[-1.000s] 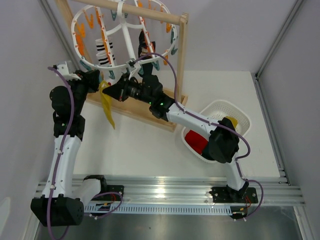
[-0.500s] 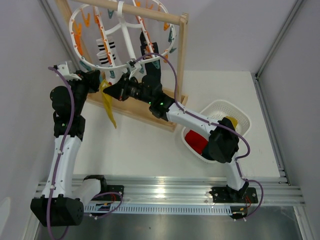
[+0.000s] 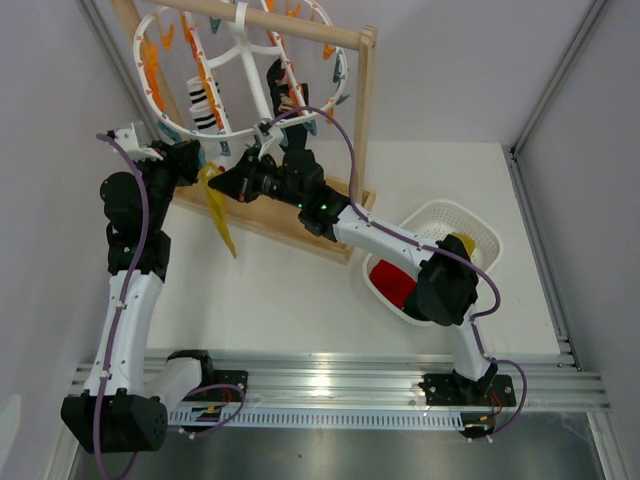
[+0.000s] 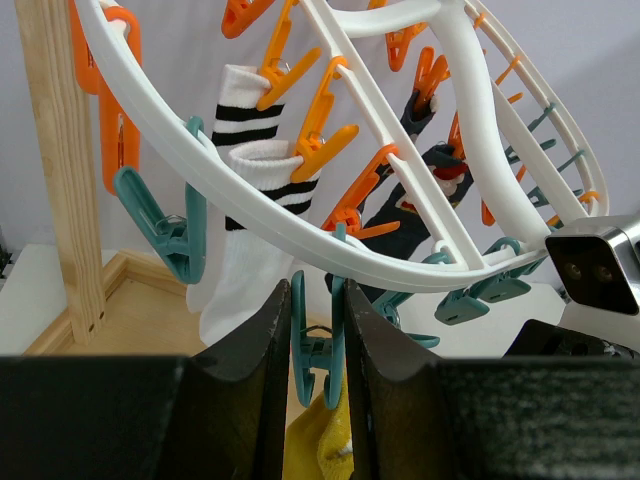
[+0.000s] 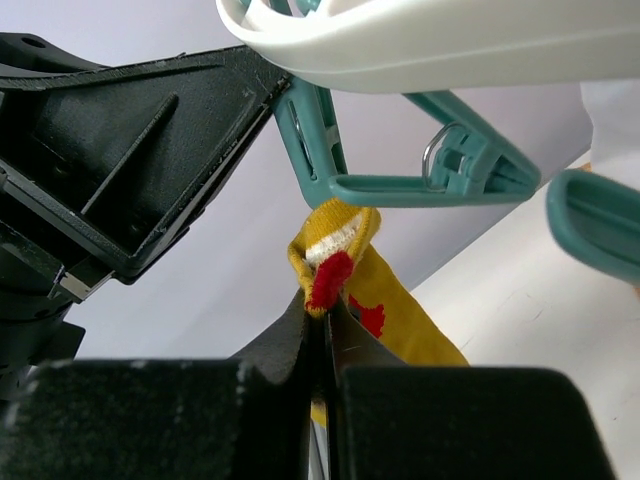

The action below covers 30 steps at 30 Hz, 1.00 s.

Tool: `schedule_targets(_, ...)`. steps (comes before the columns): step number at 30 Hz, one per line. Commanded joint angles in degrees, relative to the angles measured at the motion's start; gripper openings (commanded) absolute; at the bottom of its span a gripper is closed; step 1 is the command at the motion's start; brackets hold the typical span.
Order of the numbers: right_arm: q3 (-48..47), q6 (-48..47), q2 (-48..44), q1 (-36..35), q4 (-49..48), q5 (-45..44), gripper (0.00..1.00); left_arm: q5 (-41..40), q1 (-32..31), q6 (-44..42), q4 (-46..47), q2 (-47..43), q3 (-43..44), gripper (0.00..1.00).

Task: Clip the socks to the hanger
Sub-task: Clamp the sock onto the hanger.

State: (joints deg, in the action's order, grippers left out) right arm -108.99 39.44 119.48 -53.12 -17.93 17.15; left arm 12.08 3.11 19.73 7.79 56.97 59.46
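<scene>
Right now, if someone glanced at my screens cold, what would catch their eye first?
The big white hanger on the wooden rack, back left, with a striped sock already clipped to it. Just below its rim, the left gripper squeezes a teal peg while the right gripper pinches a yellow sock up under it.

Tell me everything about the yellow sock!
The yellow sock is soft knitted fabric with red patches and a white band near its top. The right gripper pinches that bunched top and holds it just under a teal peg of the white hanger. Whether the peg touches it is unclear. The left gripper squeezes that peg. The rest of the sock dangles limp.
</scene>
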Motion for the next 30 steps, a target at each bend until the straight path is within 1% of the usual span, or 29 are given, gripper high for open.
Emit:
schedule_targets(1,-1.14,2.48,1.72,-0.67,2.38,-0.19,0.0,0.32,-0.74,1.37,3.55,-1.07,0.66,0.01)
schedule_targets(8,-0.7,2.75,1.37,-1.02,2.29,0.08,0.0,0.23,-0.83,1.37,3.72,-0.98,0.66,0.01)
schedule_targets(13,-1.93,2.84,1.89,-1.02,4.04,-0.1,0.0,0.32,-0.83,1.46,3.72,-1.07,0.57,0.01)
schedule_targets(30,-1.75,3.89,2.16,-0.67,1.24,0.17,0.0,0.67,-0.74,1.46,3.81,-1.33,-0.13,0.01)
